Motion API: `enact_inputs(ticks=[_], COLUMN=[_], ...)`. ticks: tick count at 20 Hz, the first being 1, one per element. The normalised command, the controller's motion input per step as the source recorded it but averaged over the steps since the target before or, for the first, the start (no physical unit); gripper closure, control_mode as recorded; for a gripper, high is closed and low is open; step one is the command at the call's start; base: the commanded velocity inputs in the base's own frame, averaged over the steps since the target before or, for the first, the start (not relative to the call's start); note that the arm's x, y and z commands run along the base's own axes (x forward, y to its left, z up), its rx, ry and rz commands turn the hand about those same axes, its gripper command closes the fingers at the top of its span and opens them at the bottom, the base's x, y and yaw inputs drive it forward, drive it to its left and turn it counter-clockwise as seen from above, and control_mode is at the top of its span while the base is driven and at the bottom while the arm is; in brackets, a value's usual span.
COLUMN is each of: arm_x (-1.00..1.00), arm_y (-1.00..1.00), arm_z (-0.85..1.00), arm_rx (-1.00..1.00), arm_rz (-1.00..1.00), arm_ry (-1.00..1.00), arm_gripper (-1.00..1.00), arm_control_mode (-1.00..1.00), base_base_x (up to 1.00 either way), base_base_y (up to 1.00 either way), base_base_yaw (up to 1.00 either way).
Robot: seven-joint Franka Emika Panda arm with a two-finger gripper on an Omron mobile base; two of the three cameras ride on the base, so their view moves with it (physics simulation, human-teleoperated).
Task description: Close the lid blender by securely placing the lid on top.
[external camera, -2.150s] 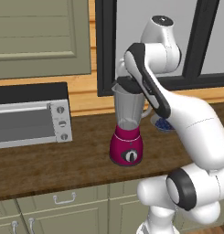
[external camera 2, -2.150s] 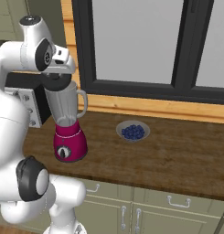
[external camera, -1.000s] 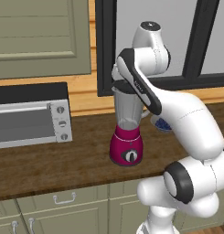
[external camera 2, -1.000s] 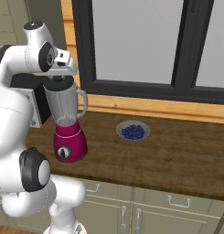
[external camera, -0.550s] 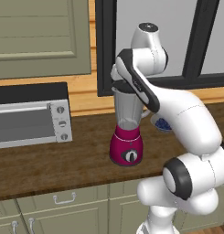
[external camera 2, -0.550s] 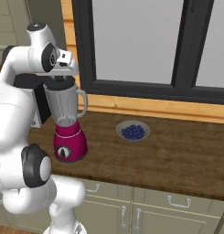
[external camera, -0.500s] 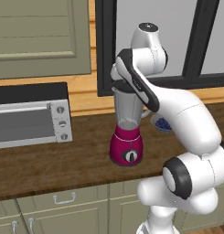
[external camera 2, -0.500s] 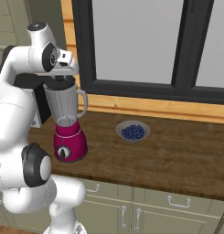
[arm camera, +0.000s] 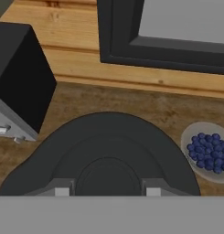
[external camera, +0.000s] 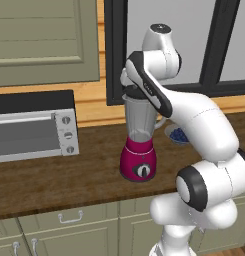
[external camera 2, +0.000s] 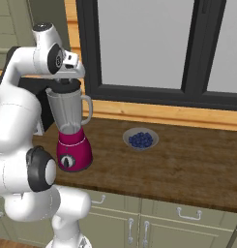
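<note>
Counter [external camera 2: 187,160]: one wooden worktop carrying everything.
Toaster oven [external camera: 34,127]: one, silver, to the blender's left.
Blender [external camera: 139,145]: one, magenta base, clear jar upright, mid-counter.
Bowl [external camera 2: 140,139]: one, blue berries, well apart from the blender on its right.
Lid [arm camera: 104,160]: one, dark cap sitting at the jar's rim.
Gripper [arm camera: 104,192]: right over the lid, tips straddling its centre knob; pinching or loose, cannot tell.
Change: over the last two seconds the gripper moved across and brought the lid level onto the jar; lid looks placed, likely being seated.

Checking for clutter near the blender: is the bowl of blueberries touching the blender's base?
No: the bowl of blueberries sits apart from the blender, with bare counter between them.
</note>
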Motion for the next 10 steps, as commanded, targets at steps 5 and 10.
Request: enact_inputs(ticks=[5,10], arm_x=[0.0,-0.03], arm_y=[0.0,0.0], arm_z=[-0.13,0.0], arm_rx=[0.0,0.0], arm_rz=[0.0,0.0], arm_ry=[0.04,0.06], arm_gripper=[1.0,1.0], arm_control_mode=[-1.0,-1.0], base_base_x=[0.0,0.0], base_base_y=[0.0,0.0], base_base_yaw=[0.0,0.0])
